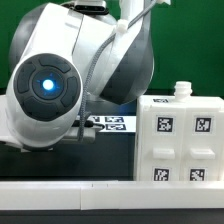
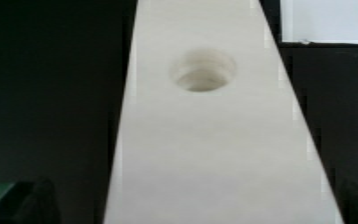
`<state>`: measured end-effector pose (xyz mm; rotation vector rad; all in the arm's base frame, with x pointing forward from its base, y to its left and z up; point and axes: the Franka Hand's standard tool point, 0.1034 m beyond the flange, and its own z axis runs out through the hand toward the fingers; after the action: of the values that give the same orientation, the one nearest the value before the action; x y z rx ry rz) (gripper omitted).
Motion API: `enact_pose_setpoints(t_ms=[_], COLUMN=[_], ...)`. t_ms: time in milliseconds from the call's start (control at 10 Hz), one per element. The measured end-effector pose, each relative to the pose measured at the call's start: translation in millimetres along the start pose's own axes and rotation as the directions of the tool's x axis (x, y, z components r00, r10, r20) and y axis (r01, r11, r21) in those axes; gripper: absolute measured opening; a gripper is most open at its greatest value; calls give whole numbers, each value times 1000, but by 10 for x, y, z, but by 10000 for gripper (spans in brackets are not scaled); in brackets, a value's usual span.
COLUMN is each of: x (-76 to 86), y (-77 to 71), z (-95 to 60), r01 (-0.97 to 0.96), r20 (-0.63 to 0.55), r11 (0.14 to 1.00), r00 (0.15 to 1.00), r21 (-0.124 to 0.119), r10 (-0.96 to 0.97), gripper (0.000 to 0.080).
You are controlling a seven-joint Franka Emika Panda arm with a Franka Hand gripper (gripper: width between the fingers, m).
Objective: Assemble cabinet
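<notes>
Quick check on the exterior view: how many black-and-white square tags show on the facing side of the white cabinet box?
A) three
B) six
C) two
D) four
D: the cabinet box shows four tags on its facing side, two in an upper row and two in a lower row.

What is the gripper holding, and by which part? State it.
Cannot be told. A long white panel fills the wrist view, but no fingers show on it.
</notes>
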<state>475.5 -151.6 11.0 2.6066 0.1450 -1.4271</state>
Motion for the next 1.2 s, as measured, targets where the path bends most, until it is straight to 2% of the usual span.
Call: enact_pose_setpoints(t_ms=[100, 200, 300, 700, 900, 1000, 1100, 1200], x=[0, -1, -2, -46, -286, -511, -642, -792], y=[0, 1, 0, -10, 10, 21, 6, -41], z=[0, 0, -1, -49, -274, -416, -617, -791], r01=[0, 0, 1, 1, -3, -10, -13, 6], r20=[0, 0, 1, 3, 1, 16, -36, -127], r11=[1000, 1000, 1000, 1000, 1000, 999, 999, 1000], r00=[1000, 1000, 1000, 1000, 1000, 1000, 999, 992], r21=[0, 0, 0, 1, 17, 36, 34, 22], r10=[0, 0, -1, -1, 3, 10, 14, -3], gripper=[645, 645, 562, 562, 562, 562, 562, 562])
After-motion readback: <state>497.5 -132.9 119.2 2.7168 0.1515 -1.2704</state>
